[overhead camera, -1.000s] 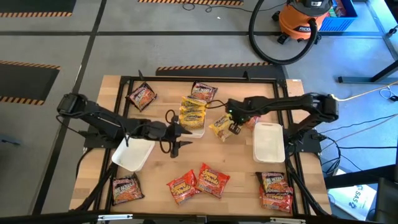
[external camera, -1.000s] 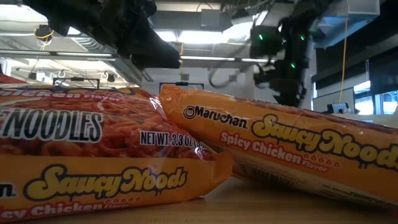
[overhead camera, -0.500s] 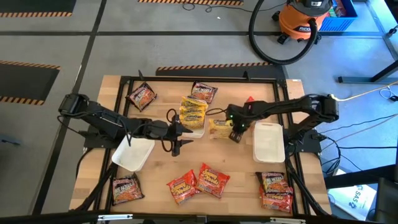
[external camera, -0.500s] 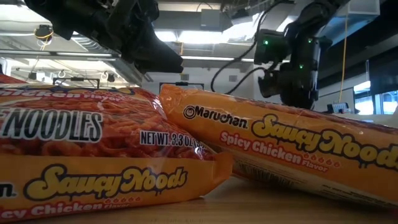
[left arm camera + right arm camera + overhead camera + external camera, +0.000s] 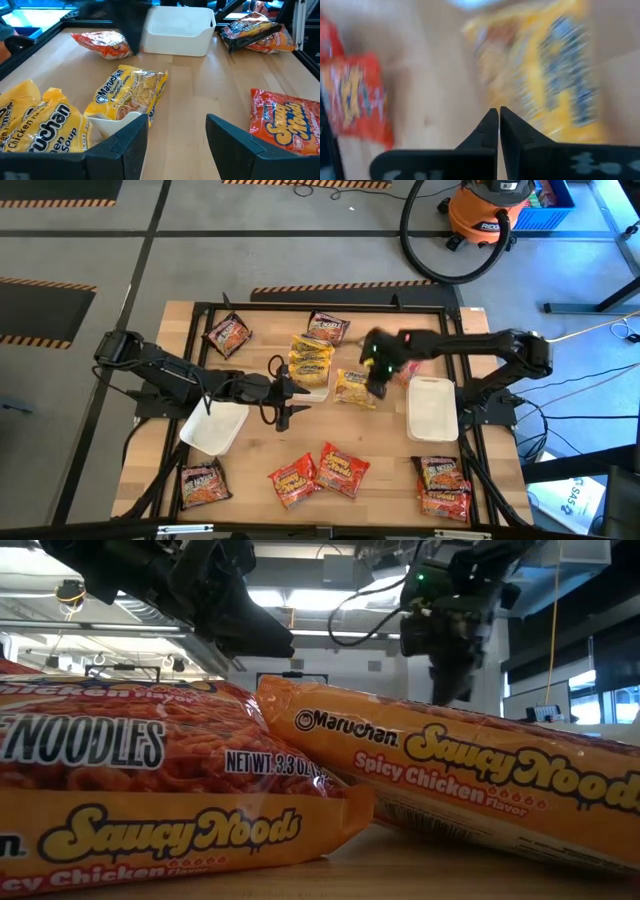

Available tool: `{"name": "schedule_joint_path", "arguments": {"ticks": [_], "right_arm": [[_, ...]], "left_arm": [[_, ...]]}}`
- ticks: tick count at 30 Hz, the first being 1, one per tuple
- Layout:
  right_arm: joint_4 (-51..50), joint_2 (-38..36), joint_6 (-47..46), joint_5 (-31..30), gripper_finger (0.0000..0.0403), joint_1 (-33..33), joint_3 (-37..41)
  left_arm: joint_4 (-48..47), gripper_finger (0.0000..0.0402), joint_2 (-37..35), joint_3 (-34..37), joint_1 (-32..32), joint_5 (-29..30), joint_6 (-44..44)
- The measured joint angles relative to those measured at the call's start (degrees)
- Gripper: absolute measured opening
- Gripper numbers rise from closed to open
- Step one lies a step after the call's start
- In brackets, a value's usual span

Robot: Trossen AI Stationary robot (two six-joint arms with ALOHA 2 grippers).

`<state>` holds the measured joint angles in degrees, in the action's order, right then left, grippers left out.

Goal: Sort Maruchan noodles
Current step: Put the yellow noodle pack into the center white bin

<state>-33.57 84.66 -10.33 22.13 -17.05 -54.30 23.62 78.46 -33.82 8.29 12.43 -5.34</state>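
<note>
High view: we see the right gripper, jaws together w/ nothing between them, just above a yellow packet lying flat on the worktop near centre. Left gripper, jaws apart, hovers beside a small white tray w/ yellow packets. Red-orange packets lie along the near edge.

Bright, even overhead light; heavy motion blur, perhaps, across the right wrist view.
</note>
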Motion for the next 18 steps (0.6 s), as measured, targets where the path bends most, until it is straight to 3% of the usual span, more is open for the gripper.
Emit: {"name": "schedule_joint_path", "arguments": {"ticks": [11,14,18], "right_arm": [[10.2,6.5,3.7,10.8,0.0014,-15.0,-0.3],[9.8,8.2,5.6,11.9,0.0064,-17.9,-0.3],[9.6,11.2,5.9,12.0,0.0174,-19.6,-0.3]], "left_arm": [[0.2,0.0192,0.0,0.0,0.0,0.3,1.3],[0.2,0.0192,0.0,0.0,0.0,0.2,1.3],[0.2,0.0192,0.0,0.0,0.0,0.2,1.3]]}}
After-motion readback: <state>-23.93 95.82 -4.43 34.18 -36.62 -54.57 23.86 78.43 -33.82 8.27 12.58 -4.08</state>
